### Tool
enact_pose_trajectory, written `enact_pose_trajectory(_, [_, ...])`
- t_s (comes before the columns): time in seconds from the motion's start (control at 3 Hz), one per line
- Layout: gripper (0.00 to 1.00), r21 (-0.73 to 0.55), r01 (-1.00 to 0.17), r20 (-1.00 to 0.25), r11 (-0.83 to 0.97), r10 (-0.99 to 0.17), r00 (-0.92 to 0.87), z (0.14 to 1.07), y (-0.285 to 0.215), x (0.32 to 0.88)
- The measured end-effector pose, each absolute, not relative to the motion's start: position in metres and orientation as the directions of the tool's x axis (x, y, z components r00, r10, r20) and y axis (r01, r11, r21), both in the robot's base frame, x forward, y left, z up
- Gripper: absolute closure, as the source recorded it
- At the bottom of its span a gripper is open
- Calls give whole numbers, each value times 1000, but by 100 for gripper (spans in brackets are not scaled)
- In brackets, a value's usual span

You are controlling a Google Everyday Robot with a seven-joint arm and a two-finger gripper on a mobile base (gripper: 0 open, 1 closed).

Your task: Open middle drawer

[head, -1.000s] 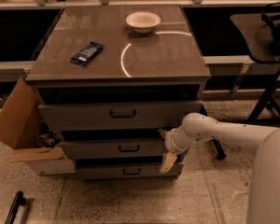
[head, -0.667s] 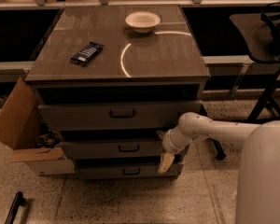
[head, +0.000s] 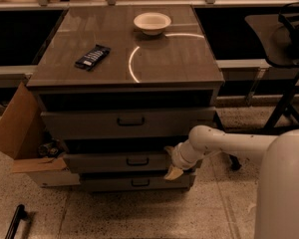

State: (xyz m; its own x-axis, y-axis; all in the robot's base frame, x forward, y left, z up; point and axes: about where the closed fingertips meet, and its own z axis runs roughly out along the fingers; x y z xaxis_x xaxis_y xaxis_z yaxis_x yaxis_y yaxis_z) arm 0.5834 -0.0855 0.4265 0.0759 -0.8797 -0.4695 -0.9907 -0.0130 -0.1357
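Edging slightly leftward since a second ago, the gripper [head: 170, 161] is hanging at the right end of the middle drawer [head: 109, 162] — jaws spread open, one tip above its front, one below — which is sitting between the taller drawer [head: 79, 124] and the shortest drawer [head: 109, 183] under the table [head: 179, 59].

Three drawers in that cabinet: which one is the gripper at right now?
The middle drawer, the medium-height one with the small bar handle. The gripper sits at its right end, below the taller top drawer and above the shortest bottom drawer.
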Motion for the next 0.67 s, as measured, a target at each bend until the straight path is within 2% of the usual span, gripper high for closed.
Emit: enact_pose_trajectory(0.67, [89,-164,-985,-569,-54,-811,139,458,-75,506])
